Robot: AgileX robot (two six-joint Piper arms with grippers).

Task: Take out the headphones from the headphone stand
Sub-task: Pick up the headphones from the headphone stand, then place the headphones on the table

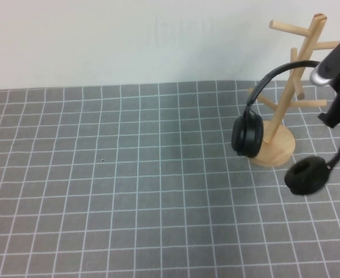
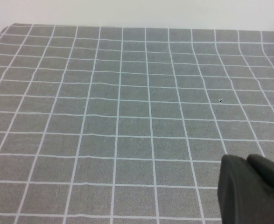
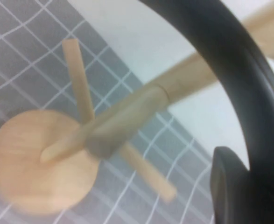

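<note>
Seemingly clenched on the thin black headband, right gripper (image 1: 332, 78) fingers sit mostly out of frame at the far right. Matte black over-ear headphones (image 1: 248, 132) hang beside the light wooden tree-shaped stand (image 1: 285, 98), apparently lifted off; next, carry clear of pegs. Left gripper (image 2: 251, 189) hovers over grey gridded table (image 1: 129, 174); its fingers' state unclear.
</note>
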